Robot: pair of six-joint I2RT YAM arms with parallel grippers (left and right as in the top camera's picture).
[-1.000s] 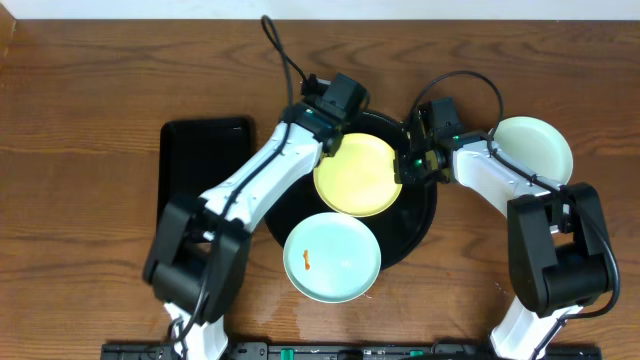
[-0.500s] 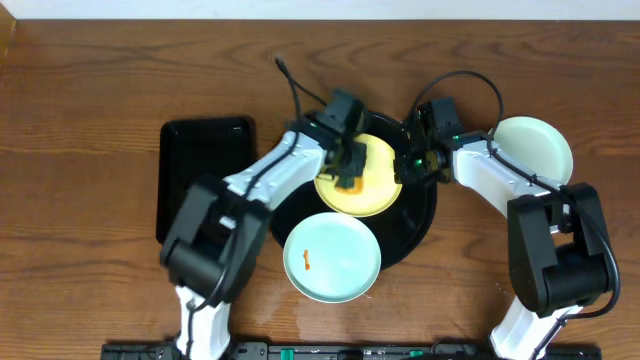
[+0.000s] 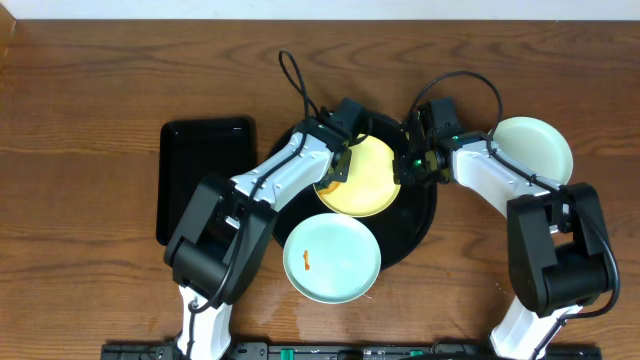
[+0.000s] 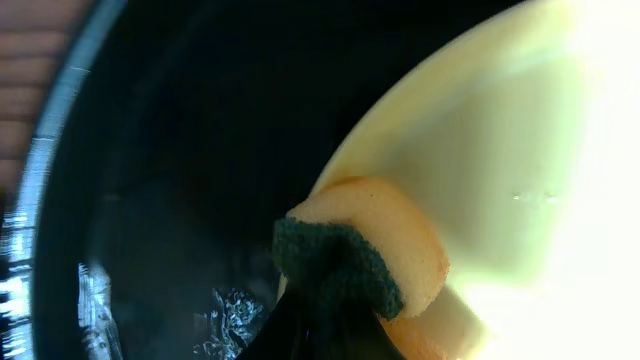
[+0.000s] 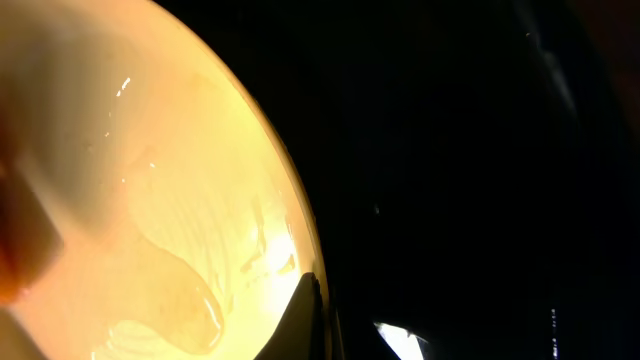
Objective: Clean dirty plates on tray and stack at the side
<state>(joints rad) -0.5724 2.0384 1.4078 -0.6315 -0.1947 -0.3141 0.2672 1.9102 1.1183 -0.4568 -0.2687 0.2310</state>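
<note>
A robotics lab bench: two robot arms [image 3: 268, 182] mounted at a wood-grain table [image 3: 80, 260].

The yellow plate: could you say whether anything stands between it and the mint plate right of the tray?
Nothing loose. Between the yellow plate and that mint plate lie only the tray's rim and the right gripper at the plate's edge. The left gripper's sponge sits on it.

Overhead view evenly bright and sharp, wrist views dark and blurry, yellow plate [image 4: 520, 130] overexposed with glare, tray [image 4: 180, 120] glinting
</note>
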